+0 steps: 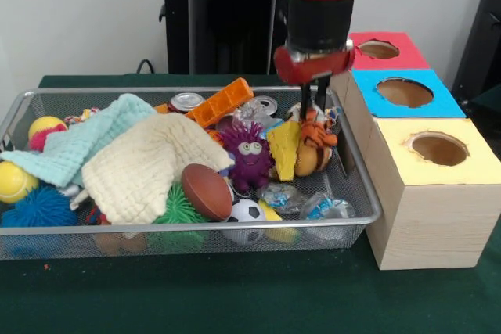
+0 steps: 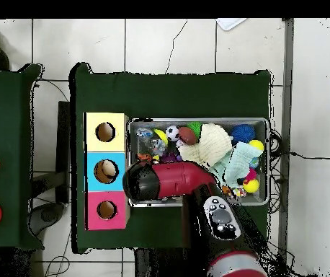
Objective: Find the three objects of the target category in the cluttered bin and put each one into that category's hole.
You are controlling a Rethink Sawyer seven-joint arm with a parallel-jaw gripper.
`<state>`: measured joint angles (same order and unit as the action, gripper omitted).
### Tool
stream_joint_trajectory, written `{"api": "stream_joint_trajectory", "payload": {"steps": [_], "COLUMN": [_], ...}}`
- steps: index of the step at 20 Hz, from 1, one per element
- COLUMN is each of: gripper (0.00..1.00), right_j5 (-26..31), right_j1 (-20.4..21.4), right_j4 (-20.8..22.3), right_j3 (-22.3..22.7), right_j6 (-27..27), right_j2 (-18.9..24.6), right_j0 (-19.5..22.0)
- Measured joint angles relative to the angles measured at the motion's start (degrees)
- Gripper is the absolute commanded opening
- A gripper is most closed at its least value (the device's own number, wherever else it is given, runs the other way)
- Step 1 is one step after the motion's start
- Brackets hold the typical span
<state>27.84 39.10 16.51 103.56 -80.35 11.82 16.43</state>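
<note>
The wire mesh bin point(image 1: 356, 193) is full of toys; it also shows in the overhead view point(image 2: 197, 122). My gripper point(image 1: 313, 115) is lowered into its far right corner, right over an orange striped soft toy point(image 1: 319, 134). An orange-tan lumpy thing point(image 1: 305, 159) lies just below that toy, beside a yellow wedge point(image 1: 285, 148). I see no other orange-tan lumps for certain. The red-topped hole point(image 1: 379, 49) is at the far end of the wooden box; it also shows in the overhead view point(image 2: 106, 210). In the overhead view my arm point(image 2: 169, 180) hides the gripper.
The blue-topped hole point(image 1: 405, 91) and the yellow-topped hole point(image 1: 438, 148) are nearer on the same box. The bin holds a cream cloth point(image 1: 149, 166), a mint cloth point(image 1: 86, 142), a brown football point(image 1: 206, 191), a purple monster point(image 1: 249, 154), an orange block point(image 1: 221, 102) and spiky balls.
</note>
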Motion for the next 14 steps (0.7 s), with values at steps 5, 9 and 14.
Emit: {"api": "stream_joint_trajectory", "payload": {"steps": [5, 9, 14], "gripper": [0.0, 0.0, 0.0], "right_j5": [13.1, 12.7, 6.8], "right_j1": [6.6, 9.5, 10.4], "right_j4": [-2.5, -6.6, -11.7], "right_j3": [0.5, 2.8, 6.9], "right_j6": [0.0, 0.0, 0.0], "right_j2": [-0.3, -0.3, -0.3], "right_j0": [-1.2, -1.0, -1.8]}}
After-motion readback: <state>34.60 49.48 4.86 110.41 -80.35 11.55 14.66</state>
